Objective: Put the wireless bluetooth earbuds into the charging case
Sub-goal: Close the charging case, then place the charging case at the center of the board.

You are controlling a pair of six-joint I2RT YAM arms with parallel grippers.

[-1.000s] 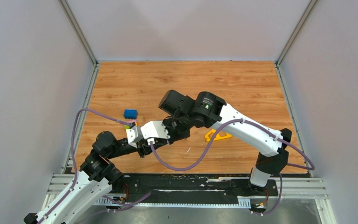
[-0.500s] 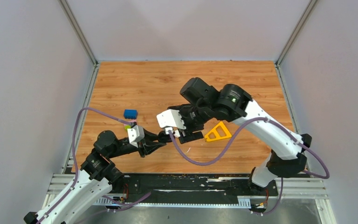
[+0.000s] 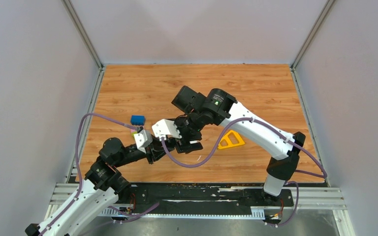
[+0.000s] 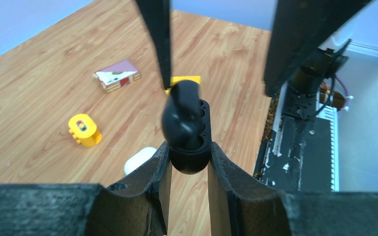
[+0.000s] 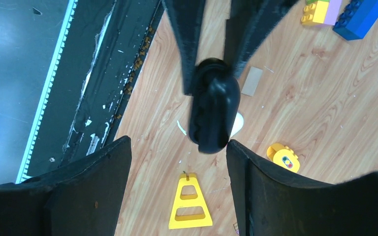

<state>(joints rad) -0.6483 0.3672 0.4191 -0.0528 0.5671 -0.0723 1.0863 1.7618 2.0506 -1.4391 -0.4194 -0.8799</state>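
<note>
Left tool [image 4: 189,150]: clenching the case [image 4: 186,118]. Right tool [image 5: 177,143]: released, spreading wide, hovering over the case, having shifted toward 9 o'clock.

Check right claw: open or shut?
Open. In the right wrist view the right claw has its fingers wide apart, gripping nothing; the left claw alone clamps the black charging case.

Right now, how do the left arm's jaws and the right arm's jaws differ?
The left gripper has its jaws shut on the black charging case, while the right gripper has its jaws wide apart and holds nothing. The left gripper pinches the case by one end; the right gripper only straddles its free end. Both are black, and they face each other over the wooden table.
</note>
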